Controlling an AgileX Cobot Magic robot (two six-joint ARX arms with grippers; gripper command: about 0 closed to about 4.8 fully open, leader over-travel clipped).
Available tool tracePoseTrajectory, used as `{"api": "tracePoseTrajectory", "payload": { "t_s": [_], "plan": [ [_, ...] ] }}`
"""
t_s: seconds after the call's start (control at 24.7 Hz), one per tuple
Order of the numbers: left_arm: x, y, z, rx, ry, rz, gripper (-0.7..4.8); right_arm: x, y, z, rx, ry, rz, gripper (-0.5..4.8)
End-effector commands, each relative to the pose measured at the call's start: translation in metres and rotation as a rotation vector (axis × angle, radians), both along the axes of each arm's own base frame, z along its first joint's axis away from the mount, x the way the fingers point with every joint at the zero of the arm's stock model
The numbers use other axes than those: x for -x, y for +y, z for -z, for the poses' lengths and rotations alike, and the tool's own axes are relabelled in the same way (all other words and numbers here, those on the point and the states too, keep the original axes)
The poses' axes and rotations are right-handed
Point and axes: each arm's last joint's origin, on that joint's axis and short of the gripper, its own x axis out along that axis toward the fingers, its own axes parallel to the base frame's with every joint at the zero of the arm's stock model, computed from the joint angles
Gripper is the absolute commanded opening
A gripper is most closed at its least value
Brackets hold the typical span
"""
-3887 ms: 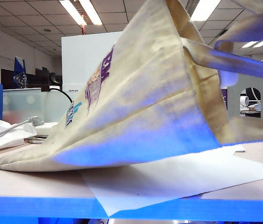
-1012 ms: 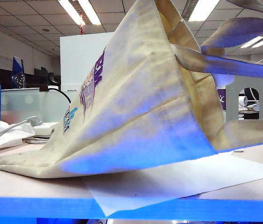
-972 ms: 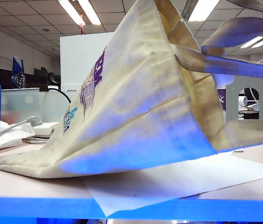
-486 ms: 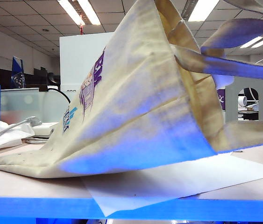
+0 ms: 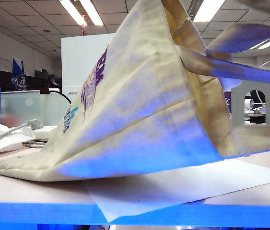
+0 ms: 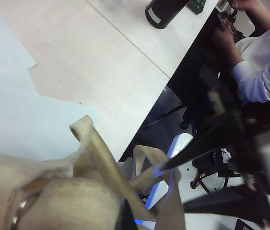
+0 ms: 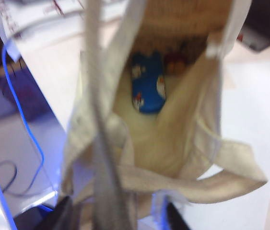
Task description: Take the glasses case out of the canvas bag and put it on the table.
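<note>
The canvas bag (image 5: 139, 110) lies on the table (image 5: 29, 191) with its mouth lifted high at the right. My left gripper (image 6: 125, 220) is shut on the canvas bag's bunched rim (image 6: 63, 201) and holds it up. In the right wrist view I look into the open bag (image 7: 192, 129). The blue glasses case (image 7: 147, 88) lies at its bottom. My right gripper (image 7: 118, 218) hangs half open above the mouth, fingers closing, with a strap (image 7: 101, 143) running loosely between them. Neither gripper shows in the exterior view.
A white paper sheet (image 5: 182, 182) lies under the bag, reaching the blue front edge (image 5: 135, 213). A small red thing (image 7: 175, 62) sits beside the case in the bag. A black cylinder (image 6: 166, 9) stands near the table's far edge, where a person (image 6: 264, 62) sits.
The straps at the upper right of the exterior view have shifted a little. The bag's body stays where it was.
</note>
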Motion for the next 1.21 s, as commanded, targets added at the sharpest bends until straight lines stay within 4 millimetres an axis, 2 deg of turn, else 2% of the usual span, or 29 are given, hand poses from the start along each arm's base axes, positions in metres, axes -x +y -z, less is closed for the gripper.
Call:
{"api": "tracePoseTrajectory", "payload": {
  "t_s": [0.04, 0.08, 0.4, 0.57, 0.61, 0.65, 0.69, 0.73, 0.77, 0.97, 1.09, 1.21],
  "plan": [
    [0.003, 0.002, -0.006, 0.026, -0.019, 0.014, -0.05, -0.004, 0.002, 0.000, 0.004, 0.001, -0.012, 0.30],
    [0.003, 0.002, -0.006, 0.026, -0.019, 0.014, -0.05, -0.003, 0.002, 0.000, -0.002, -0.002, -0.019, -0.06],
    [0.000, 0.003, -0.004, -0.033, -0.081, -0.046, -0.04, 0.007, -0.003, -0.025, -0.099, -0.101, -0.027, -0.08],
    [-0.002, 0.003, -0.004, -0.044, -0.104, -0.065, 0.04, 0.011, -0.003, -0.033, -0.184, -0.062, -0.035, -0.08],
    [-0.002, 0.002, -0.005, -0.038, -0.114, -0.069, 0.32, 0.011, -0.003, -0.034, -0.196, -0.051, -0.030, -0.08],
    [-0.003, 0.001, -0.006, -0.023, -0.129, -0.071, 1.12, 0.011, -0.003, -0.034, -0.197, -0.051, -0.030, -0.08],
    [-0.004, 0.000, -0.007, -0.010, -0.138, -0.073, 2.09, 0.011, -0.003, -0.034, -0.197, -0.052, -0.031, -0.08],
    [-0.005, 0.000, -0.008, 0.005, -0.140, -0.081, 3.62, 0.011, -0.003, -0.034, -0.198, -0.051, -0.034, -0.08],
    [-0.005, -0.001, -0.010, 0.019, -0.140, -0.085, 4.79, 0.011, -0.003, -0.034, -0.203, -0.049, -0.042, -0.08],
    [-0.003, -0.002, -0.010, 0.054, -0.035, -0.094, 4.79, 0.010, -0.002, -0.041, -0.262, -0.084, -0.039, -0.08],
    [0.006, -0.003, -0.007, 0.038, 0.060, -0.066, 4.79, 0.009, -0.002, -0.044, -0.282, -0.116, -0.044, -0.08],
    [0.017, -0.006, -0.004, -0.016, 0.075, -0.027, 4.79, 0.009, -0.001, -0.046, -0.298, -0.111, -0.038, -0.08]
  ]
}}
